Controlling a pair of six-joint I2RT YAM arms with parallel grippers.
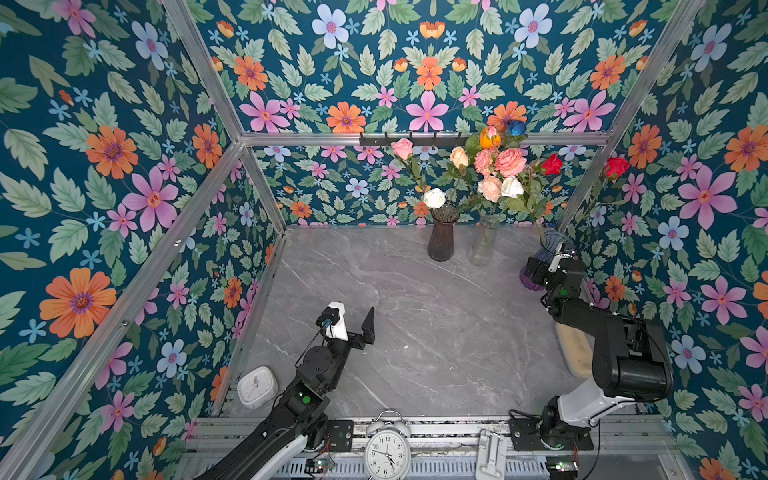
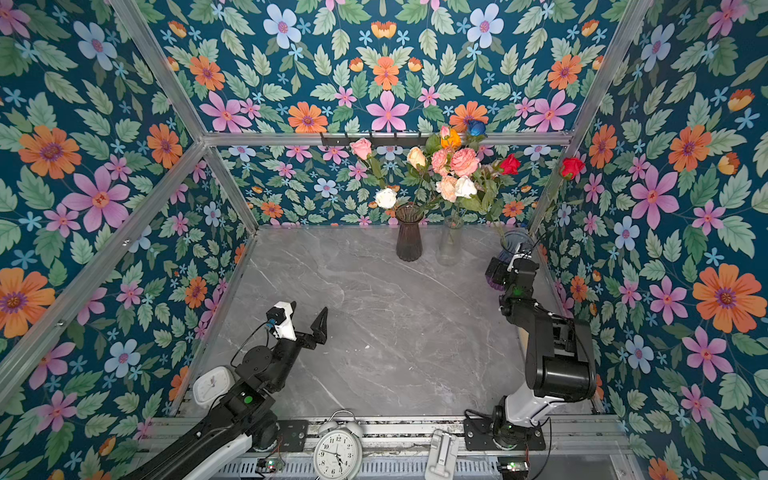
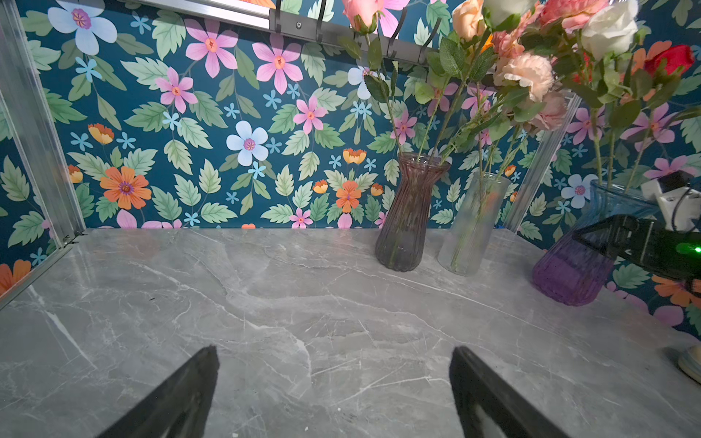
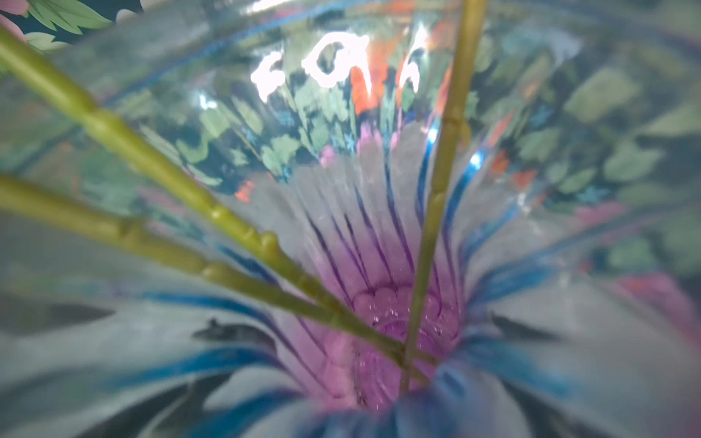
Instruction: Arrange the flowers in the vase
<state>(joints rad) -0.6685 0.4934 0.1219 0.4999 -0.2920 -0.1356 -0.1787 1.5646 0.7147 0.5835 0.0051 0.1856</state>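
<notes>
In both top views the flowers (image 1: 510, 162), artificial roses and peonies on green stems, stand in three glass vases at the upper centre-right: a ribbed brown vase (image 1: 441, 241), a frosted clear vase (image 1: 483, 247) and a blue-to-purple vase (image 1: 550, 244). The right gripper (image 1: 538, 270) is at the blue-to-purple vase, its jaws wide with the vase between them. The left gripper (image 1: 356, 311), at the lower centre, is spread wide and empty over the grey marble table (image 1: 436, 353).

Alarm clock (image 2: 337, 453) dial bears hour numerals 1–12.
</notes>
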